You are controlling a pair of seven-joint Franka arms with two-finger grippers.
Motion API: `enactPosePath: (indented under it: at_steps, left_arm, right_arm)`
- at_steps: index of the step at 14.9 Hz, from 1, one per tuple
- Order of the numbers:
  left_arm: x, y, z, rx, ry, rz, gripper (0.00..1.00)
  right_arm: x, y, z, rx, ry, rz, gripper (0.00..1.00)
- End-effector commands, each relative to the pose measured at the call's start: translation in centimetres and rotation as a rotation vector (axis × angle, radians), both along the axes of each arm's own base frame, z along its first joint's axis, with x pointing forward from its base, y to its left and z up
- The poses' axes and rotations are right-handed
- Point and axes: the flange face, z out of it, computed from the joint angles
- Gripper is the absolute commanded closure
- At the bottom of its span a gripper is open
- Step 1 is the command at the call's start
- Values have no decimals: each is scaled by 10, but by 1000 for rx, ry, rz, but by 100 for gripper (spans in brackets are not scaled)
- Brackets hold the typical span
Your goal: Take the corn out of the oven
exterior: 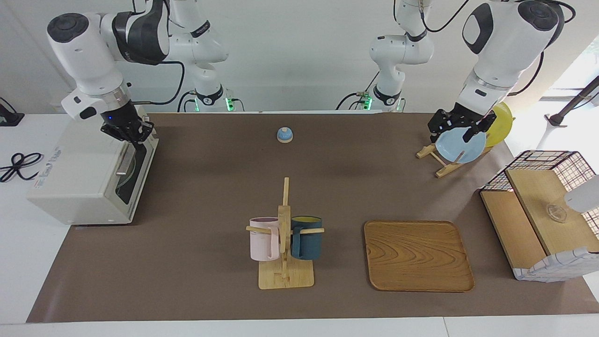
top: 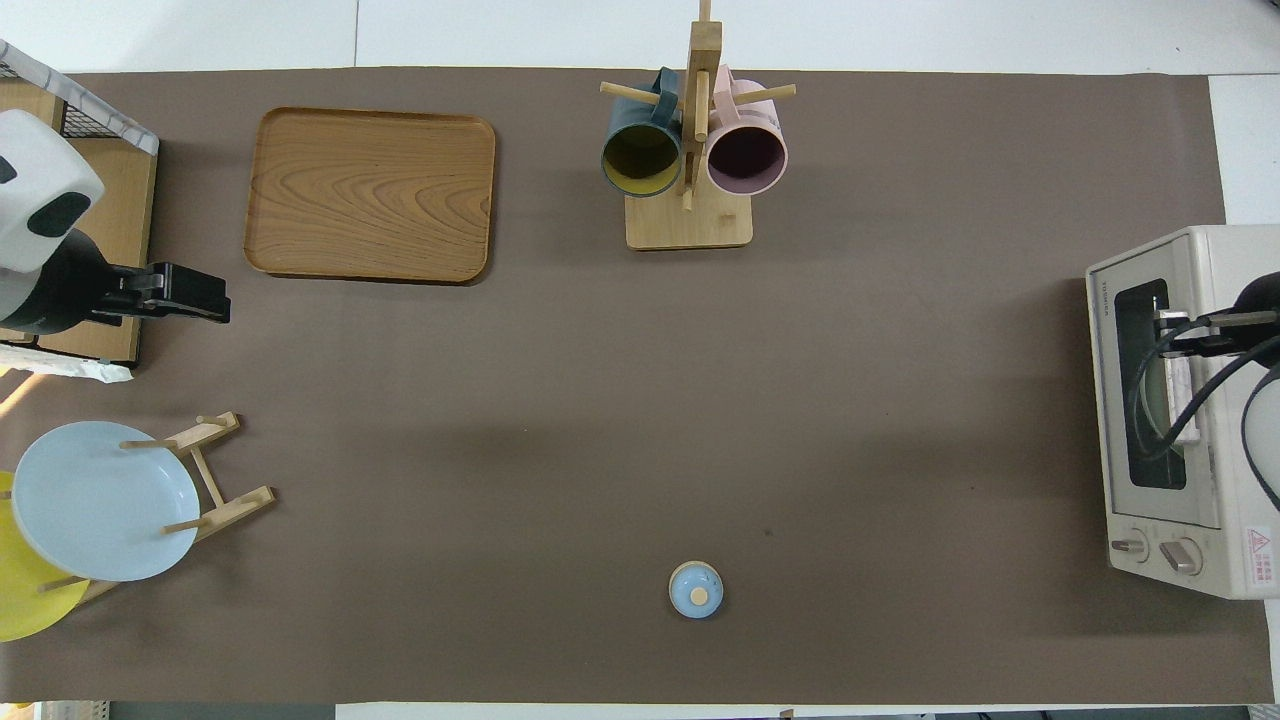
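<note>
High facing view, steep overhead, shared table [exterior: 196,196]

Table [exterior: 210,187] with brown mat. On it: off-white toaster oven [exterior: 84,178] at the right arm's end, door shut; small blue bell [exterior: 284,135] near the robots; mug stand [exterior: 285,262] mid-table with pink and dark blue mugs; wooden tray [exterior: 418,256] beside it; plate rack [exterior: 442,161] – blue and yellow plates; wire basket [exterior: 545,210] at the left arm's end.

Mug rack [exterior: 284,243] w/ pink mug [exterior: 263,238] & blue mug [exterior: 307,237]; wooden tray [exterior: 418,256] beside rack toward the left arm's end; bell [exterior: 284,135] nearer robots than rack.
</note>
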Motion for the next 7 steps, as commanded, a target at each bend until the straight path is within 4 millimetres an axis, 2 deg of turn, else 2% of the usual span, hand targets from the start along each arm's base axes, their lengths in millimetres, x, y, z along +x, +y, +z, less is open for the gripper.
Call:
enactPosePath:
  at_steps: [1,7]
  left_arm:
    - [-3,4,3,16,-7,-2,0]
    - [-3,4,3,16,-8,-2,0]
  right_arm:
    - [-10,-20,-13,-14,-17,30,100]
    - [-11,-22,-29,-12,-8,26,100]
